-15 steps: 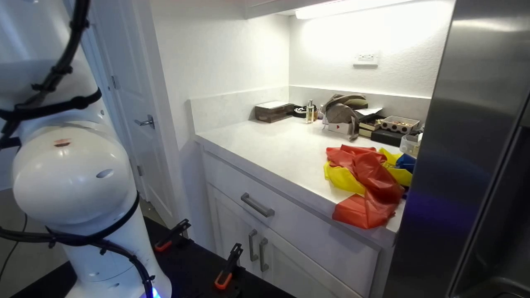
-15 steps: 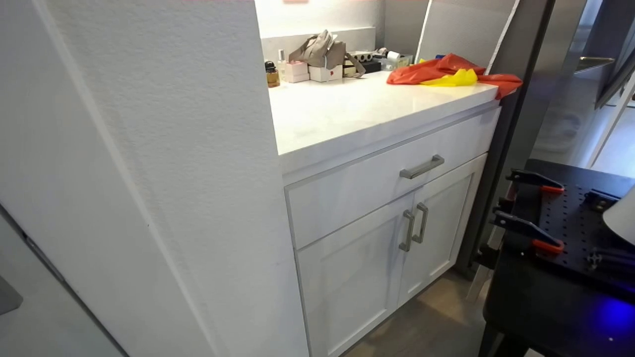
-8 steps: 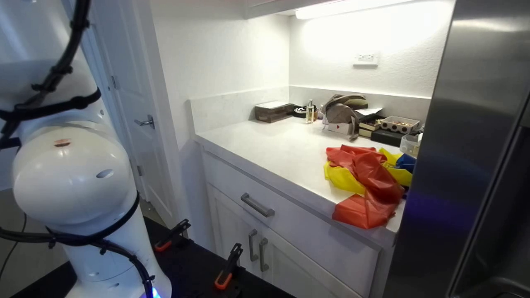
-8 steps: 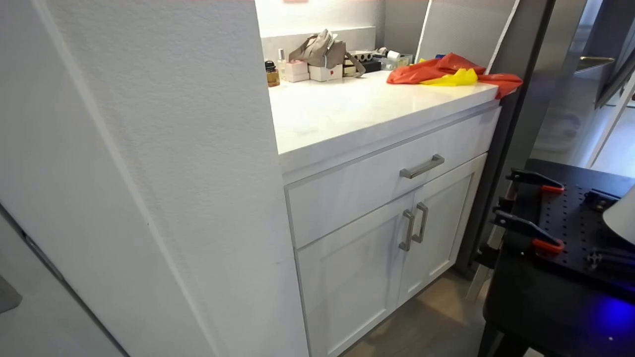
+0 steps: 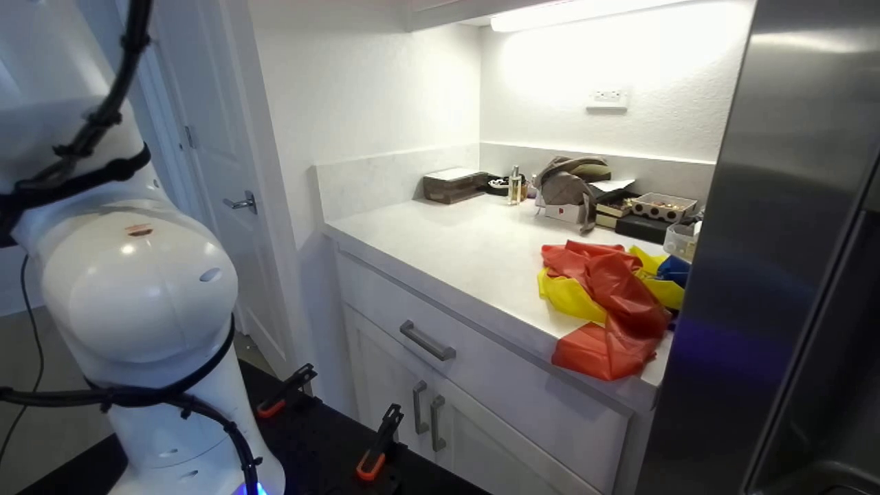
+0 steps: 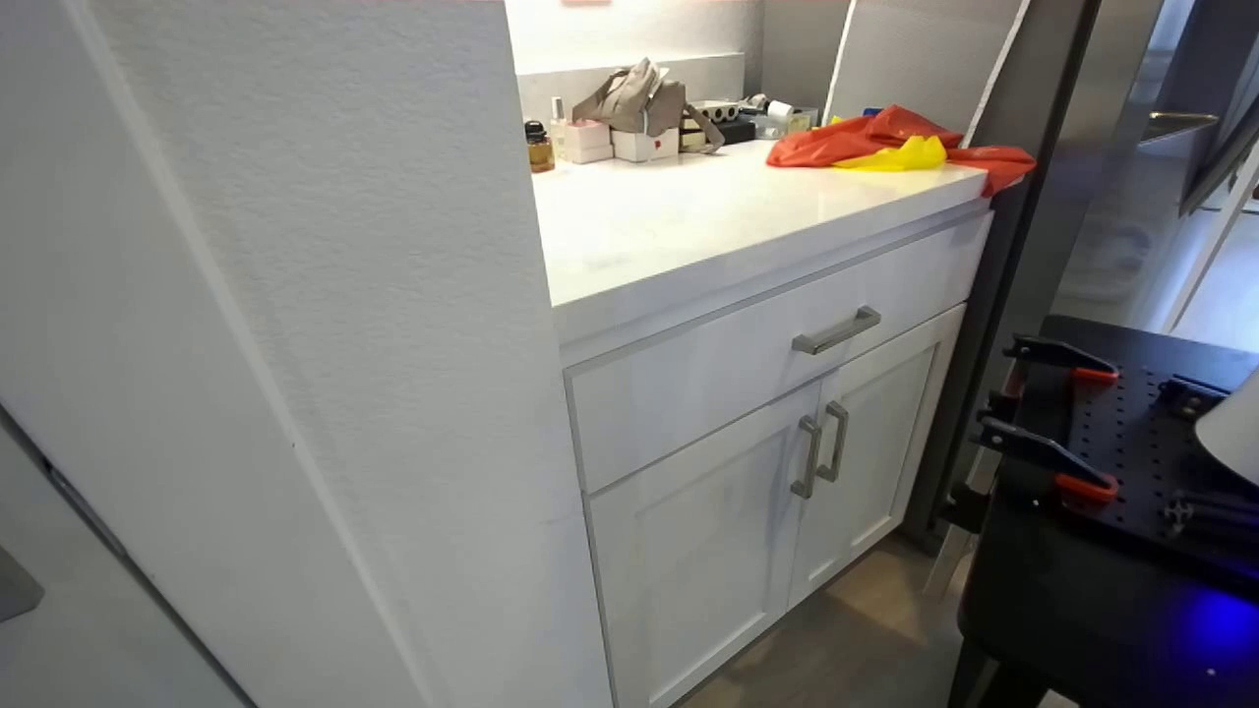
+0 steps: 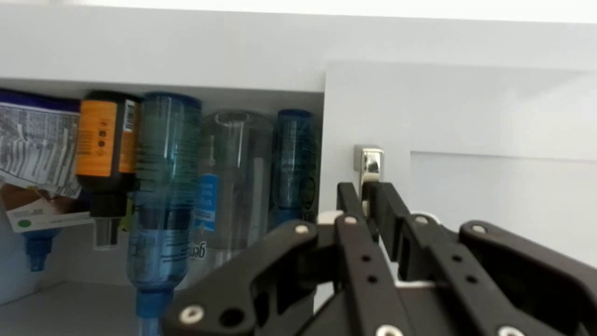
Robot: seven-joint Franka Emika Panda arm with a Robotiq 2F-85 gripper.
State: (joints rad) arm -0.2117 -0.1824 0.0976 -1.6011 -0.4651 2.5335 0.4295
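In the wrist view my gripper (image 7: 364, 189) is shut on a shiny metal handle (image 7: 371, 161), its dark fingers on either side of the bar. The handle belongs to a white panelled door (image 7: 466, 112). Left of that door lies an open cabinet space with bottles that appear upside down: a black and orange bottle (image 7: 97, 142), a tall blue one (image 7: 168, 186), a clear one (image 7: 238, 163) and a narrow blue one (image 7: 293, 158). A printed bag (image 7: 39, 144) is beside them. The lower part of the handle is hidden by the fingers. Neither exterior view shows the gripper.
A white arm (image 5: 144, 289) rises from a black table (image 5: 309, 447) with orange-tipped clamps (image 5: 375, 454). Across from it is a counter (image 5: 447, 240) bearing a red and yellow cloth (image 5: 619, 302), boxes and small bottles. A steel fridge (image 5: 763, 240) stands beside the counter.
The arm's rounded white joint has swung slightly right in an exterior view over the last half second, and its upper link and cables have shifted left. The counter and cloth look the same.
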